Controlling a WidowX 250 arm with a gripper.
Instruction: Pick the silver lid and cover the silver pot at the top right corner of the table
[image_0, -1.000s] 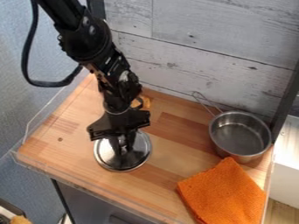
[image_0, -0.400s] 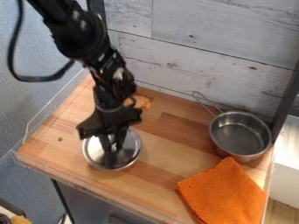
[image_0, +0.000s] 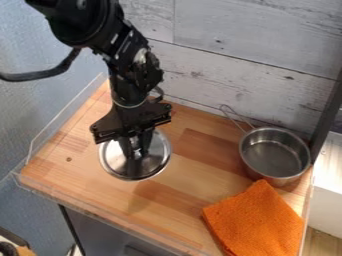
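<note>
Silver lid (image_0: 157, 156) is held by the jaws above the tabletop (image_0: 200, 167)

Compared with the previous frame, the gripper (image_0: 136, 156) and the lid have moved up in the frame and a little to the right. The jaws are closed on the top of the lid, left of the centre of the frame; a soft shadow lies below it on the wood. The black cable (image_0: 43, 75) now runs out at the left edge. The silver pot (image_0: 274, 154) has stayed at the right, uncovered, its wire handle towards the wall (image_0: 234, 45).

The tabletop is of light and reddish wood strips, with a transparent border (image_0: 48, 131) at its left side. An orange cloth (image_0: 257, 220) lies at the lower right, near the pot. Behind stand whitish-grey boards, with a dark post (image_0: 326, 115) at the right.
</note>
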